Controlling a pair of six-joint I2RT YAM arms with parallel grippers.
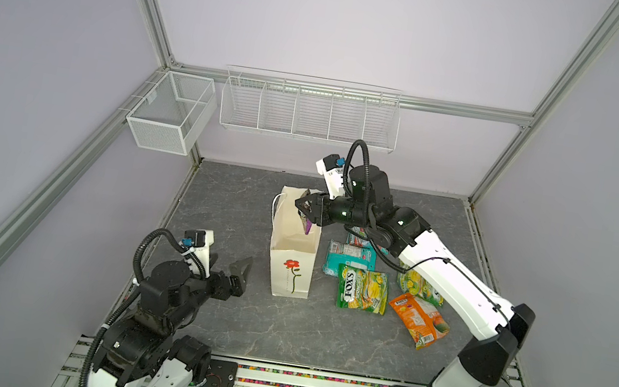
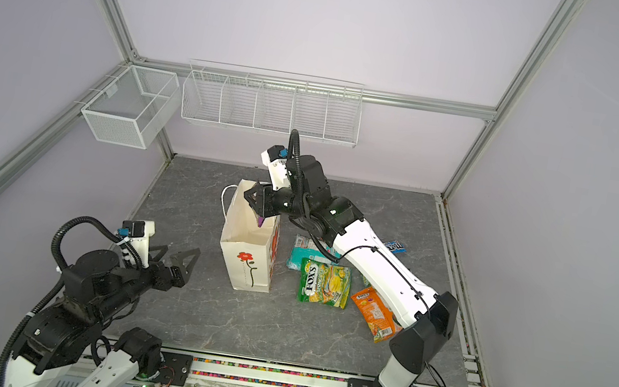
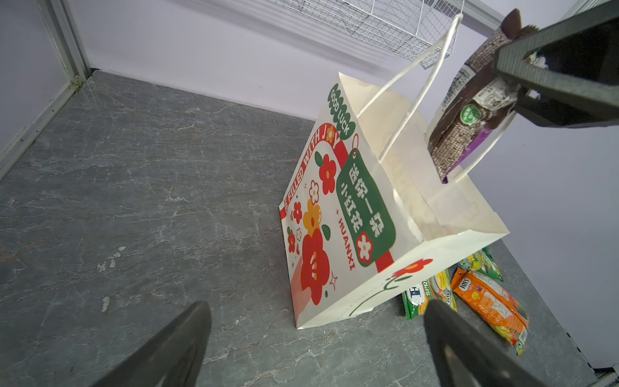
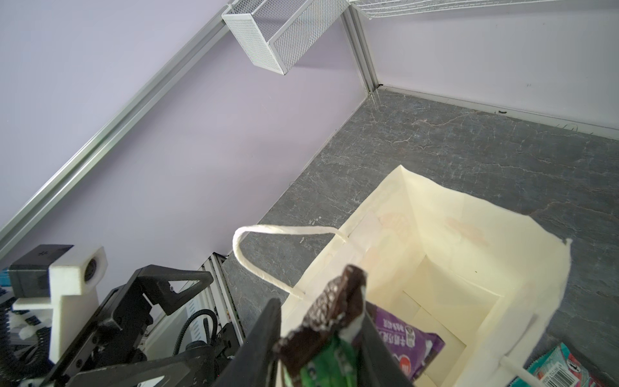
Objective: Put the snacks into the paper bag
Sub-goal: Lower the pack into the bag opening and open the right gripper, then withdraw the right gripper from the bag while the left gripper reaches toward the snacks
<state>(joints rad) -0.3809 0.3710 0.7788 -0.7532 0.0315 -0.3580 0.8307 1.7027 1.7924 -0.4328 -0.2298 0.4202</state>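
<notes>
Here, right jaws hold a brown packet [image 3: 469, 134] over the open paper bag [image 1: 288, 279] (left jaws wide).

Both top views look steeply down from high above the front of the grey marbled tabletop [image 1: 237, 318] toward the back wall [image 1: 324, 37], sharing nearly the whole scene. The left wrist view sits low and near, facing the printed side of the tall cream paper bag with red flowers [image 3: 351, 234]. The right wrist view looks down close into its open mouth. Both wrist views share the bag and a dark brown glossy packet [image 3: 469, 134].
</notes>
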